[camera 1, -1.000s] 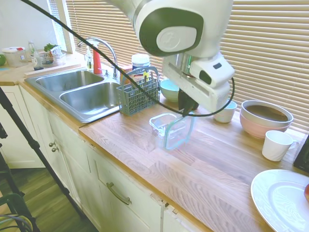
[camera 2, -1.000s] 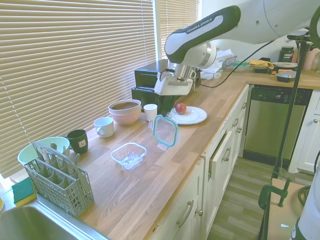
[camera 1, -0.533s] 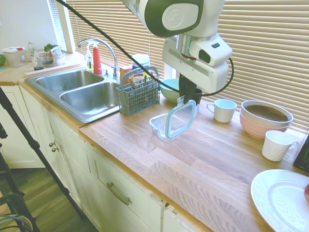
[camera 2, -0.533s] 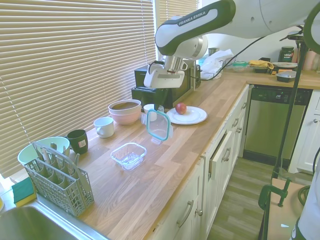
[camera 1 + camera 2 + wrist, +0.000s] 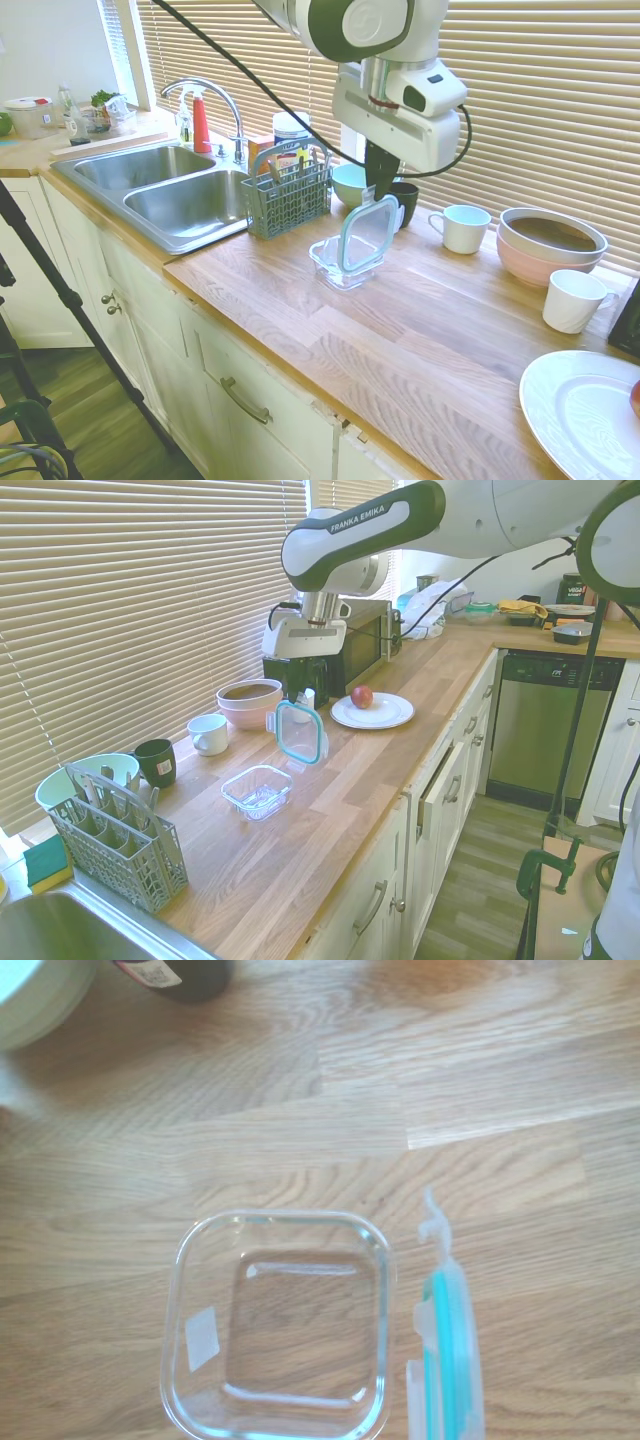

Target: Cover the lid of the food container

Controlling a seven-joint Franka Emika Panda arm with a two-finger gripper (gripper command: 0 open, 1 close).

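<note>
My gripper point(image 5: 381, 199) point(image 5: 303, 693) is shut on the top edge of the lid point(image 5: 364, 236) point(image 5: 299, 732), a clear rounded-square piece with a teal rim that hangs almost upright in the air. The food container point(image 5: 338, 261) point(image 5: 257, 790), a small clear square dish, sits empty on the wooden counter below it. From the first exterior view the lid overlaps the dish's right side. In the second exterior view the lid hangs a little right of and above the dish. The wrist view shows the dish point(image 5: 281, 1327) from above with the lid point(image 5: 447, 1344) edge-on beside it.
A grey cutlery basket point(image 5: 285, 195), a mint-green bowl point(image 5: 351, 184) and a dark cup point(image 5: 405, 199) stand behind the dish. A white mug point(image 5: 464, 228), pink bowl point(image 5: 551, 242), white cup point(image 5: 573, 300) and a plate point(image 5: 373, 711) with an apple lie further along the counter. A double sink point(image 5: 165, 190) sits beyond the basket.
The arm has carried the lid across the counter toward the window, and slightly higher. The dish has not moved.
</note>
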